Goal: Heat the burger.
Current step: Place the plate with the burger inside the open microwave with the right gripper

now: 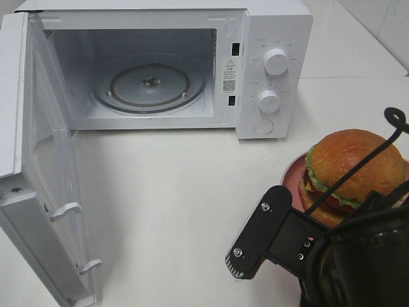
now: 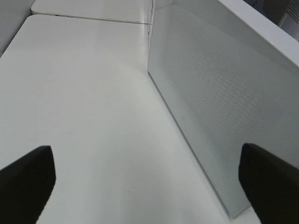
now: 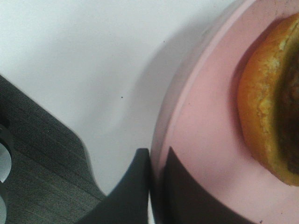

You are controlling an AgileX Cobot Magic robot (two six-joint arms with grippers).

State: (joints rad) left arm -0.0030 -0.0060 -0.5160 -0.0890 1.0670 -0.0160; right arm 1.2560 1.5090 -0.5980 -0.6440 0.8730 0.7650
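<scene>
The burger, with a glossy brown bun, lettuce and tomato, sits on a round pink plate at the right of the table. In the right wrist view my right gripper is shut on the plate's rim, one finger outside and one inside, with the burger's bottom bun just beyond. The right arm covers the plate's near side in the high view. My left gripper is open and empty over bare table, next to the microwave door. It does not show in the high view.
The white microwave stands at the back with its door swung wide open to the left. Its glass turntable is bare. White table lies between the microwave's opening and the plate.
</scene>
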